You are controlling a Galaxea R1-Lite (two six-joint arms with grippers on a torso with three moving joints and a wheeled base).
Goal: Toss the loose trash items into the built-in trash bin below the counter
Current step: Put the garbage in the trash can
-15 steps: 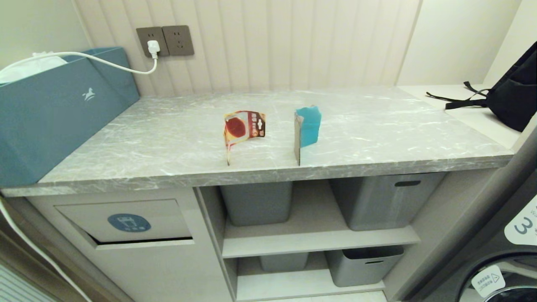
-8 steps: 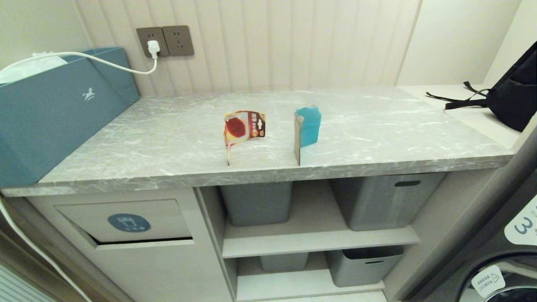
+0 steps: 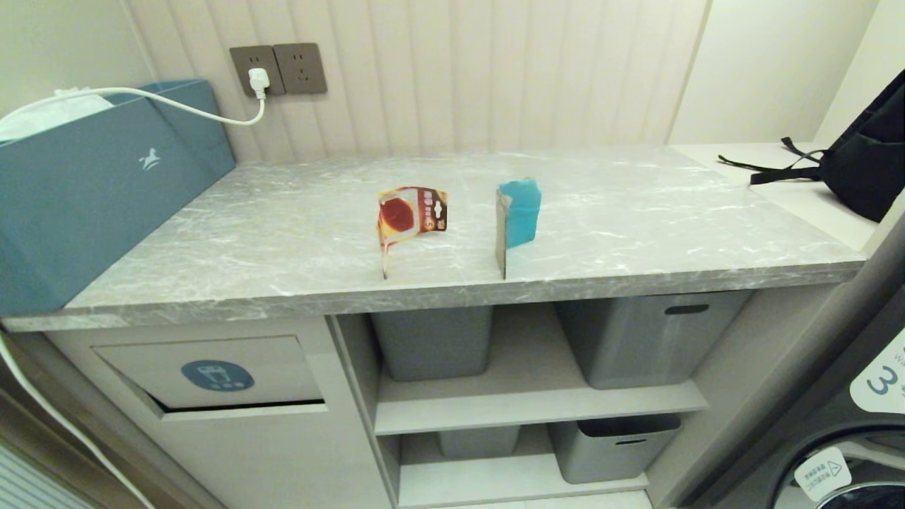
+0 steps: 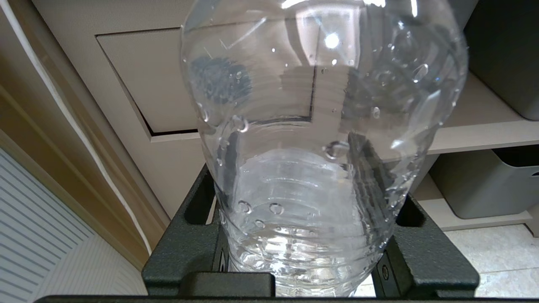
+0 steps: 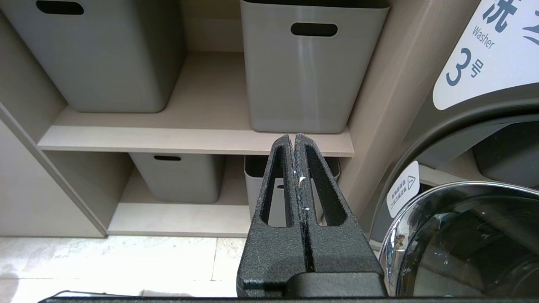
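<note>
1. Box [image 3: 92, 205]: large, blue-grey, at 9 o'clock on the counter [image 3: 283, 233], against the wall; a white cable [image 3: 177, 106] runs over it from a plug in the wall socket [image 3: 258, 71] at 11 o'clock.
2. Bin [image 3: 212, 375]: beige flap with a round blue sticker, set in the cabinet front under the counter at 7 o'clock; a dark gap shows along the flap's lower edge. It also shows in the left wrist view [image 4: 147, 84].
3. Left gripper [image 4: 309, 202]: outside the head view; its jaws stand part-way apart and clamp the bottle [image 4: 320, 126], a clear one with water drops inside, which fills most of the wrist view. The bottle is in front of the bin flap, apart from it.
4. Blister card [image 3: 410, 212]: red-orange, bent, standing on edge near the counter's centre.
5. Cardboard [image 3: 517, 215]: folded, teal and brown, standing upright just beside the card at its 3 o'clock, not touching it.
6. Storage bins [image 3: 636, 339]: grey, on open shelves under the counter at 5 o'clock.
7. Right gripper [image 5: 297, 176]: outside the head view; jaws pressed together with nothing between them, pointed toward the shelves and their grey bins.
8. Backpack [image 3: 862, 155]: black, at 2 o'clock on a pale side surface beyond the counter's end.
9. Washer [image 3: 848, 452]: round door at 4 o'clock.
</note>
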